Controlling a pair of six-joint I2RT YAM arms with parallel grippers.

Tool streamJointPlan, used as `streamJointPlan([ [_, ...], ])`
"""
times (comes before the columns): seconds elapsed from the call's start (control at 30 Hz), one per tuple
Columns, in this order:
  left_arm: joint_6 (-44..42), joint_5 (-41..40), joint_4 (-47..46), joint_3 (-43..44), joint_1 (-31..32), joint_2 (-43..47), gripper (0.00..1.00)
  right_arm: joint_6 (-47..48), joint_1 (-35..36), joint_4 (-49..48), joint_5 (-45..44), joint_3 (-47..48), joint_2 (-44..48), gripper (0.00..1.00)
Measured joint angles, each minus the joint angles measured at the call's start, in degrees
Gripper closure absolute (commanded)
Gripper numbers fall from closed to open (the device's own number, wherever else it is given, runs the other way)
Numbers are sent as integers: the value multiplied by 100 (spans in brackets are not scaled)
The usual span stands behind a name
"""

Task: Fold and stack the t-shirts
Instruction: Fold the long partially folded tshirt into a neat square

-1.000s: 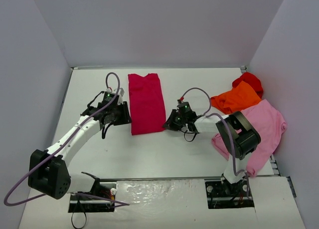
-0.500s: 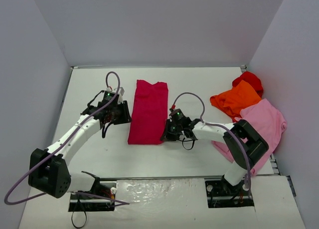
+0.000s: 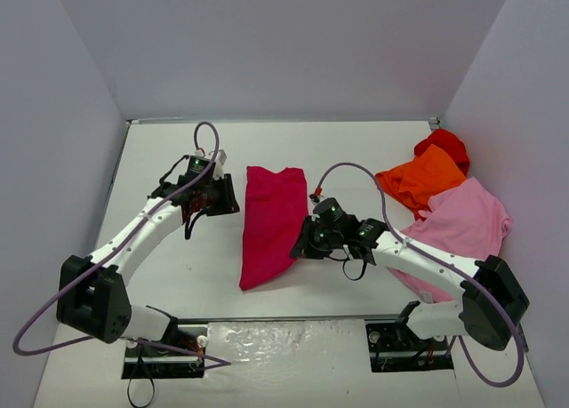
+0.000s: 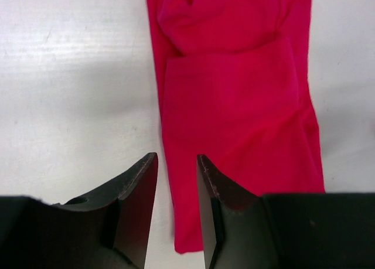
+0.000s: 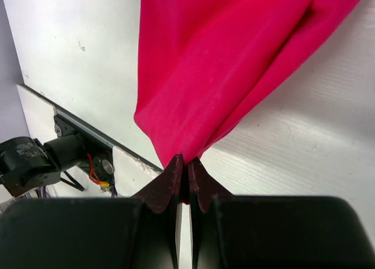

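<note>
White table (image 3: 356, 150), matte, w/ walls on three sides. Crimson shirt (image 3: 271, 221) lies on it as a long narrow strip btw the left gripper (image 3: 233, 195) & right gripper (image 3: 299, 245): just right of the left one, its right edge touching the right one. Well right of the right gripper, 3 more bunched together: pink shirt (image 3: 467, 226) nearest, orange shirt (image 3: 422, 179) overlapping its far edge, red shirt (image 3: 443, 144) beyond that.

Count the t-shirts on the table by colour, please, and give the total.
crimson t-shirt: 1
orange t-shirt: 1
light pink t-shirt: 1
bright red t-shirt: 1
Total: 4
</note>
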State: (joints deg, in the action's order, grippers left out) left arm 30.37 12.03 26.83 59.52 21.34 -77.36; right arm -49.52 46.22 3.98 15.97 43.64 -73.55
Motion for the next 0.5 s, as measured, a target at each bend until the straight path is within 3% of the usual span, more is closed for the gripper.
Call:
streamJointPlan([
  [0.13,-226,336,-240,910,12,-834,70,4,3,174,-36,54,6,100],
  [0.27,-299,1039,-859,1684,28,-1764,84,0,38,299,-95,52,4,100],
  [0.37,-205,1752,-1392,2247,38,-2730,100,-13,47,337,-135,47,4,100],
  [0.5,151,2537,-2049,2563,59,-3920,100,-15,71,365,-177,37,4,100],
])
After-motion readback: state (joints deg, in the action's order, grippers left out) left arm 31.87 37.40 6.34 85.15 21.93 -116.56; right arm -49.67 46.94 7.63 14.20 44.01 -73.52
